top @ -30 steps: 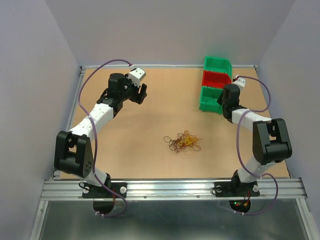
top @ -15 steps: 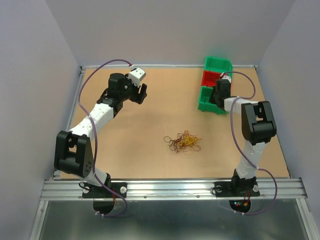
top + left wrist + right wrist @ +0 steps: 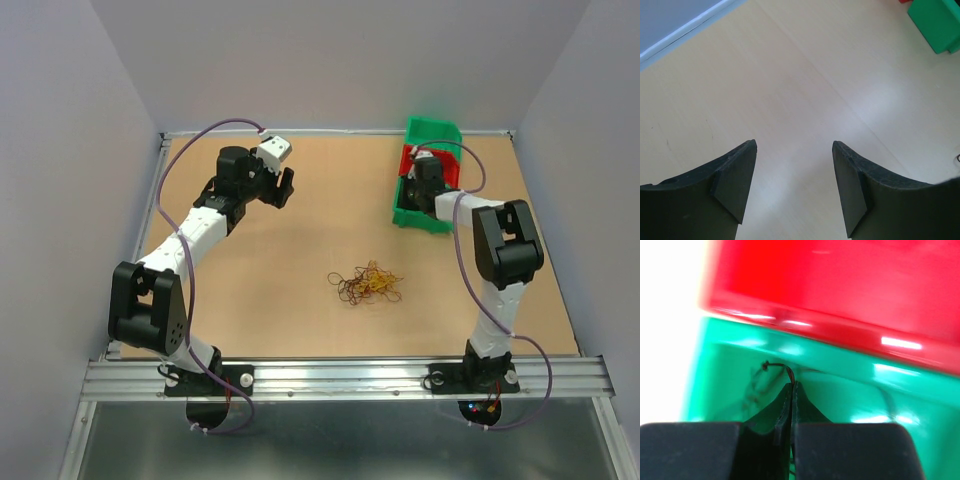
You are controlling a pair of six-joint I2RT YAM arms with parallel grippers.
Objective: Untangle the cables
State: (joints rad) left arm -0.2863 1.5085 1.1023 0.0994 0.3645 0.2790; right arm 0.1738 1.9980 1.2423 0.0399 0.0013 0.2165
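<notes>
Right claw (image 3: 791,390) is closed tight and pinches one thin dark strand (image 3: 776,365), hanging over the near green bin (image 3: 730,355), which is beyond and to the right of the tangle of cables (image 3: 367,284). Probably it holds the strand there to drop it apart from the rest. Left claw (image 3: 794,150) stands wide open with nothing in it, over the surface (image 3: 300,240) beyond and to the left of the tangle, likely waiting out of the way. Counted: two claws, one tangle, one separated strand, three bins: two green, plus one red bin (image 3: 840,285).
</notes>
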